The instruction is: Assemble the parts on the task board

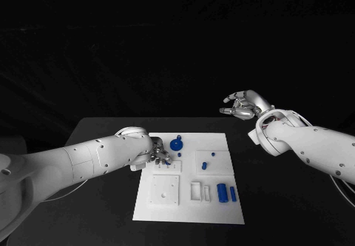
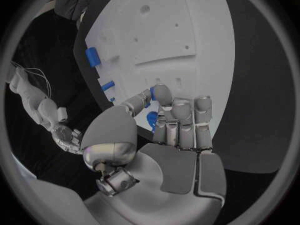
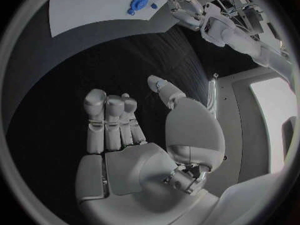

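The left robot hand (image 1: 157,156) pinches a small blue part (image 1: 169,162) over the task board (image 1: 189,215) on the desk (image 1: 103,128); seating it probably needs careful alignment. The right robot hand (image 1: 242,105) hovers empty, fingers apart.

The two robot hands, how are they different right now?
The left hand is low over the white task board, while the right hand is raised off to the side, away from the board. The left hand's fingers reach down around a small blue part; the right hand's fingers are loosely apart and hold nothing. Both are silver, on white arms.
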